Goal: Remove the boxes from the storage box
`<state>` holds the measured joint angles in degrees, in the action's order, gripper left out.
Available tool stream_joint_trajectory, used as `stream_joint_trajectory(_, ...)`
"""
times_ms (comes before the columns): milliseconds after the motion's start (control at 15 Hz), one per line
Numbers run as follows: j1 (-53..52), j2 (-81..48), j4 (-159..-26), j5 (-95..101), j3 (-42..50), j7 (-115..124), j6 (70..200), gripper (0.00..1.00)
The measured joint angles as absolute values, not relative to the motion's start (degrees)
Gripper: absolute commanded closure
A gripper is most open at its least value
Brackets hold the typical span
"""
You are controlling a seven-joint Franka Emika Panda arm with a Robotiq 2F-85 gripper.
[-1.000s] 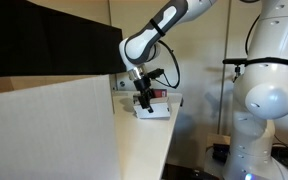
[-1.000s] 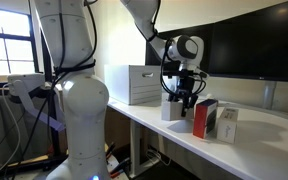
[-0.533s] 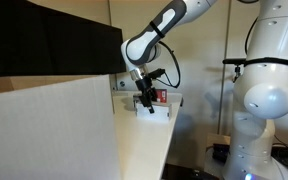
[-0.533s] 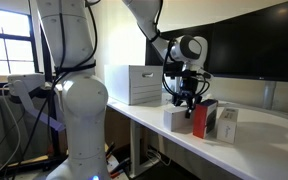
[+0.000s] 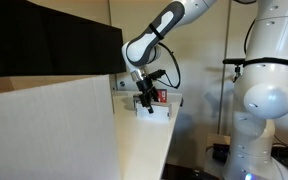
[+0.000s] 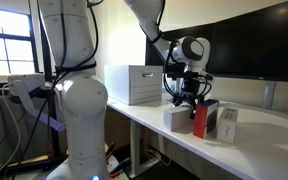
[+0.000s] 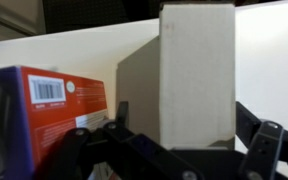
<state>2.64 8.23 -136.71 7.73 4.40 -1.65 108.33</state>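
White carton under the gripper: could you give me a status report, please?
Gripper open, over white carton. Carton rests on table, outside storage box. Red carton close beside it; nothing else in the way.

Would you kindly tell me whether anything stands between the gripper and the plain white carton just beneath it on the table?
Nothing visible does. The open gripper hangs right above the plain white rectangular carton; the red carton with a barcode label stands beside it, not between.
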Motion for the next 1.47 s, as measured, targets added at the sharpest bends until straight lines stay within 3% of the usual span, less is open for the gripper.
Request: stream_joint_trajectory(1467, 1.9, 19.5, -126.2, 7.6, 3.2, -4.2, 99.2, 0.00)
